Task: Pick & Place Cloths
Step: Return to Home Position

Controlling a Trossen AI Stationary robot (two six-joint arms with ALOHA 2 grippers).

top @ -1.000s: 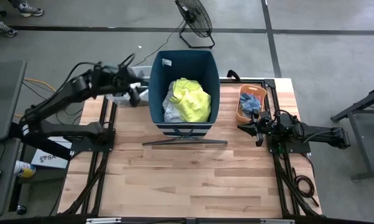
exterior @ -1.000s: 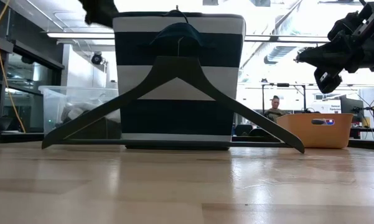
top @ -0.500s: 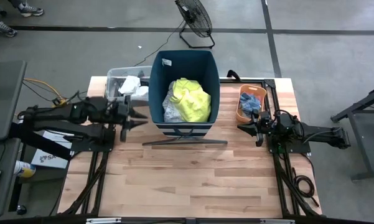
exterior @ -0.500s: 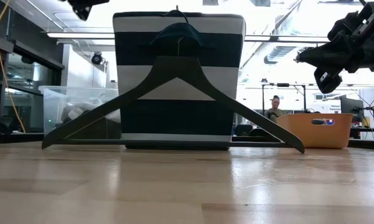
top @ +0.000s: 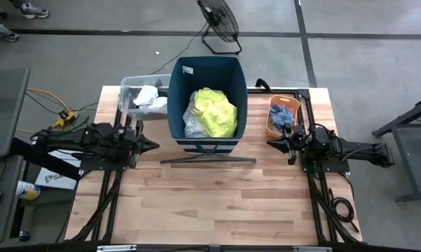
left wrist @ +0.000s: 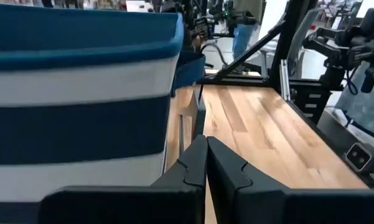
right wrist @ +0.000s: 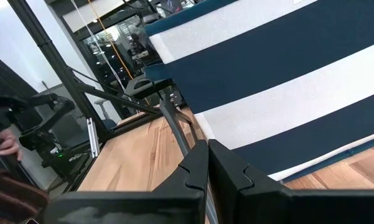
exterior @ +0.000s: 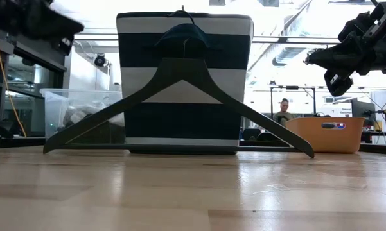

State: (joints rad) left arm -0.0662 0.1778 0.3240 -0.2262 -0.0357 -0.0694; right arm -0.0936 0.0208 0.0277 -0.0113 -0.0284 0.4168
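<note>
The tall dark-blue bin [top: 209,73] stands at the table's far middle. In it lie a neon-yellow shirt [top: 216,112] and a pale grey cloth [top: 190,120]. A white cloth [top: 146,96] lies in a clear tub [top: 128,87] to the bin's left. Blue cloth [top: 283,115] fills the orange tub [top: 272,129] on its right. My left gripper [top: 152,145] is shut on nothing, level, just left of the bin's near corner [left wrist: 81,93]. My right gripper [top: 271,143] waits shut to the bin's right, above the table [exterior: 327,64].
A dark hanger [top: 207,159] leans against the bin's near wall with its lower ends on the table [exterior: 180,67]. The wooden table's near half [top: 210,203] is bare board. A floor fan [top: 218,21] stands beyond the far edge.
My left gripper has drawn back from above the clear tub toward the table's near edge and come down beside the bin. Its fingers, open half a second ago, have shut on nothing. The white cloth in the clear tub now shows.
</note>
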